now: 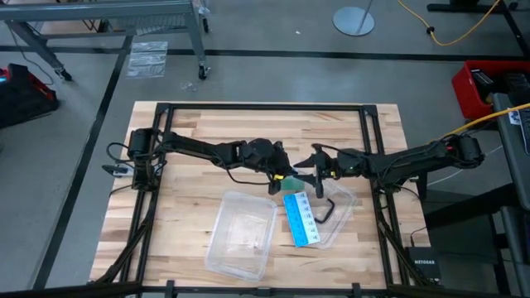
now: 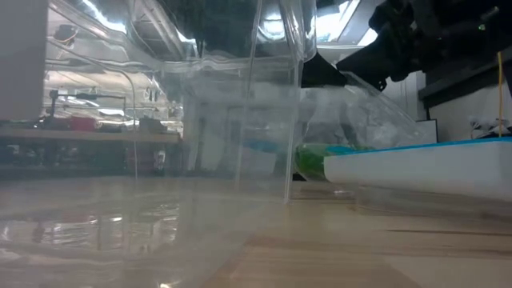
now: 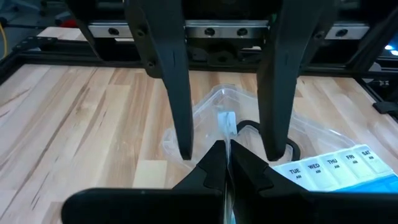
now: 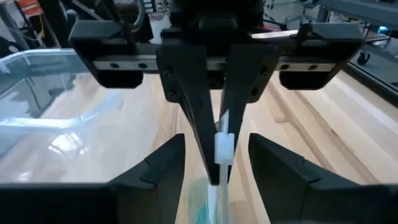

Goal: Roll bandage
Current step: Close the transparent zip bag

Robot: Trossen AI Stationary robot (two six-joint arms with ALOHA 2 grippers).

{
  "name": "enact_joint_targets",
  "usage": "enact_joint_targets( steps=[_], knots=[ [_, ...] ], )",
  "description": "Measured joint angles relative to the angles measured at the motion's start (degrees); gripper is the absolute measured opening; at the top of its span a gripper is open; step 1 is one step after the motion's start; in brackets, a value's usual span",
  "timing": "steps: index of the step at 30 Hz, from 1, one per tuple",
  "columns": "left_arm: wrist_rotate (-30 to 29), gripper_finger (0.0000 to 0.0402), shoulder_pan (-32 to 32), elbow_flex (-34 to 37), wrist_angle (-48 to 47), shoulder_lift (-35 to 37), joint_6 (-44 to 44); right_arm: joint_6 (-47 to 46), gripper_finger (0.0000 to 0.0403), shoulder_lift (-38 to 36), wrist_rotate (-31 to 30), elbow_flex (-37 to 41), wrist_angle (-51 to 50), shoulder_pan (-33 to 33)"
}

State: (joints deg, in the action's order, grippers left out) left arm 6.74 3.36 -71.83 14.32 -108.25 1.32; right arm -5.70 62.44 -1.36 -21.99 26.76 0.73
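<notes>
Both arms meet at table centre. Left gripper [image 1: 280,172] is clenched, fingers pinching a small white tab [image 4: 224,148] at the end of the green bandage [image 1: 287,184], which hangs just above the blue-and-white pill card [image 1: 301,218]. Right gripper [image 1: 312,170] faces it with fingers spread wide on either side of the left fingers, gripping nothing. Bandage shows as a green patch [image 2: 310,161] beside the card in the low view. Clear tub [image 1: 241,234] lies near, clear plastic lid under the card.
</notes>
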Motion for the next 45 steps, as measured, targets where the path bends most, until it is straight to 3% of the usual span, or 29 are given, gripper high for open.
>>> enact_joint_targets(
  steps=[14, 28, 45],
  knots=[
    [0.0, 0.0, 0.0, 0.0, -0.7, 0.0, 0.0, 0.4, 0.0179, -0.1, 1.0, -0.2, -1.9, 0.0],
    [0.1, 0.0, 0.0, 0.0, -4.3, 0.0, 0.1, 0.4, 0.0098, -0.1, 2.5, -0.2, -3.4, 0.0],
    [0.1, 0.0, -0.3, 0.0, -4.2, 0.0, 0.1, 0.4, 0.0094, -0.1, 2.5, -0.2, -3.4, 0.0]
  ],
)
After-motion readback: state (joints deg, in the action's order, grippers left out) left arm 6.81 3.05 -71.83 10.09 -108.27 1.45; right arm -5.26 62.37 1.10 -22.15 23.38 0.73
